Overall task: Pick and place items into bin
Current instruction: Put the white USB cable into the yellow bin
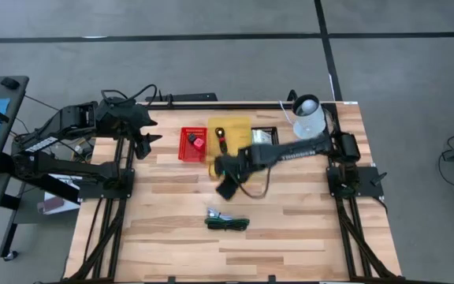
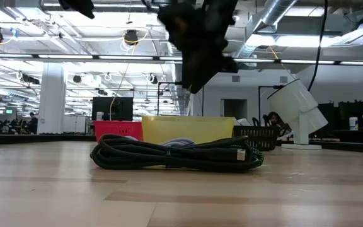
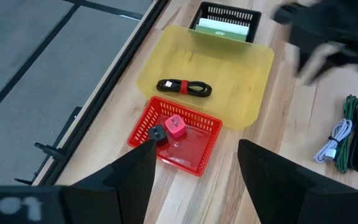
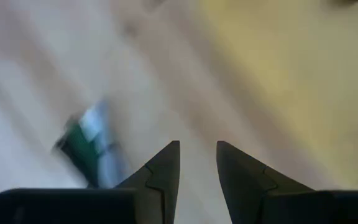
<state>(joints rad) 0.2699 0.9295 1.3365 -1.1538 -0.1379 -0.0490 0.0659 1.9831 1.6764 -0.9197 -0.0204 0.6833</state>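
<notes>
A: where are the items rn?

B: green/black cord bundle (image 1: 227,222) lies on bare wood near the table's front middle, w/ a white cable (image 3: 332,140) touching it. Nothing holds either. Black cord w/ red tie (image 3: 184,87) lies in the yellow bin (image 1: 239,125). Small red block (image 3: 175,127) and a dark piece (image 3: 157,134) sit side by side in the red basket (image 1: 184,145), which is just left of the yellow bin. Black basket (image 1: 265,135) on the bin's right holds a green-and-white pack (image 3: 220,29).

A: any readable text?

B: white lettering on the right arm's link in the high view, too small to read. Pack label also not legible.

A: grippers?

B: right gripper (image 1: 226,184) is up in the air over the wood by the yellow bin's front edge, between bin and bundle; motion-blurred. Its wrist view shows fingers (image 4: 160,174) a narrow gap apart, nothing between them. Left gripper (image 1: 143,140) is parked at the table's back-left, beside the red basket, fingers (image 3: 132,180) part open, empty.

A: else?

B: white lamp (image 1: 307,114) at back right.
</notes>
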